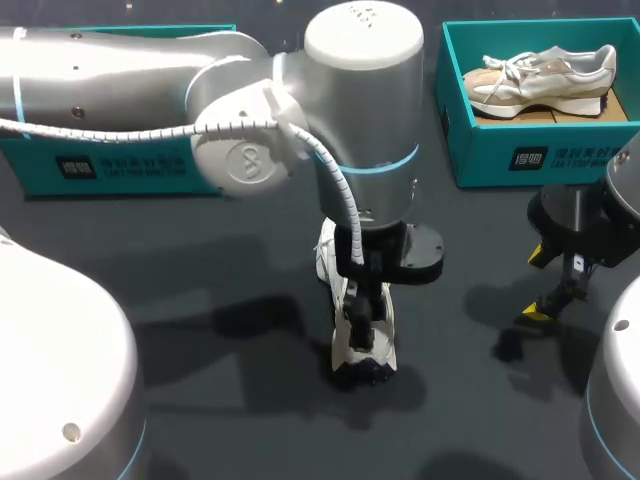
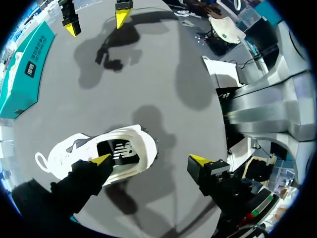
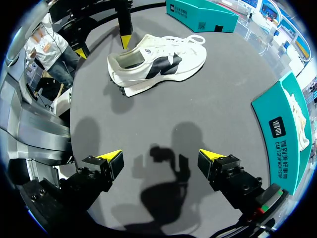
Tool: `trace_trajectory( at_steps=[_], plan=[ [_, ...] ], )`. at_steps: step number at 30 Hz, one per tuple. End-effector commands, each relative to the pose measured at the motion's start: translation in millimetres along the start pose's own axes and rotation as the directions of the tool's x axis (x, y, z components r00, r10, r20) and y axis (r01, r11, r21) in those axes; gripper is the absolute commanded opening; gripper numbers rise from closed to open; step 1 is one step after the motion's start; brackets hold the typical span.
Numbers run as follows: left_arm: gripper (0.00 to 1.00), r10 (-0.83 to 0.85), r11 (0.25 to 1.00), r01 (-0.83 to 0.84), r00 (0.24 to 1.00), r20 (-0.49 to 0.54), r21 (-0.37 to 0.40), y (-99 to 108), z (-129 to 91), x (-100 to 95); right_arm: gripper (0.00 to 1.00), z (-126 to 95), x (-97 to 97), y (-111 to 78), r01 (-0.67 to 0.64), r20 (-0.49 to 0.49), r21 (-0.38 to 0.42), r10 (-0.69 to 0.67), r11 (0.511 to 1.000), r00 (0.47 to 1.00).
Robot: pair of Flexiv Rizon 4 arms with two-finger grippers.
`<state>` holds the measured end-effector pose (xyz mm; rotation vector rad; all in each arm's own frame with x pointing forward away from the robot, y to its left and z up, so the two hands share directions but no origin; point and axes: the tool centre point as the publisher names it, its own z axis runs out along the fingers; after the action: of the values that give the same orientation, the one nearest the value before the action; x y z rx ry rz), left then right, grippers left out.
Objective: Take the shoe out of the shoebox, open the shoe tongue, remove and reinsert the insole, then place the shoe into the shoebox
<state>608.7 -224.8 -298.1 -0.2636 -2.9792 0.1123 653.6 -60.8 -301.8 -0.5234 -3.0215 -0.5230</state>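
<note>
At mid-table, the white shoe (image 3: 163, 59) stood on its sole outside the shoebox (image 1: 480, 150), so I judged the first step done. I noted the left gripper (image 2: 151, 159) directly above it with jaws spread wide. One fingertip (image 2: 101, 159) was at the collar opening over the insole (image 2: 121, 151) and the other was well clear of the shoe's side, so nothing was gripped. The insole lay inside the shoe; I could not tell whether it had been out and back. At the right, the right gripper (image 3: 161, 156) hovered over bare table (image 1: 200, 260), jaws open and empty. A second shoe (image 1: 540, 80) sat in the shoebox at far right. Returning the white shoe to the shoebox was outstanding.
</note>
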Motion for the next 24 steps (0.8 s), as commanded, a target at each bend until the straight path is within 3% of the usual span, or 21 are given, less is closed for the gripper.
trace_trajectory(
  at_steps=[1, 8, 24],
  plan=[
    [1.00, -0.019, 1.000, 0.020, 1.000, -0.004, 0.006, -5, 26, -3.3, 1.00, 0, 1.9, -1.1, 0.000, 0.003, -0.001, 0.000, 1.000, 1.000],
    [1.00, -0.041, 0.999, 0.041, 0.999, -0.005, 0.006, -2, 45, -5.8, 1.00, 0, 1.9, -1.1, 0.000, 0.003, -0.001, 0.000, 1.000, 1.000],
    [0.78, -0.058, 0.998, 0.058, 0.997, 0.042, 0.003, 2, 71, 4.3, 1.00, 0, 1.9, -1.1, 0.000, 0.003, -0.001, 0.000, 1.000, 1.000]
  ],
)
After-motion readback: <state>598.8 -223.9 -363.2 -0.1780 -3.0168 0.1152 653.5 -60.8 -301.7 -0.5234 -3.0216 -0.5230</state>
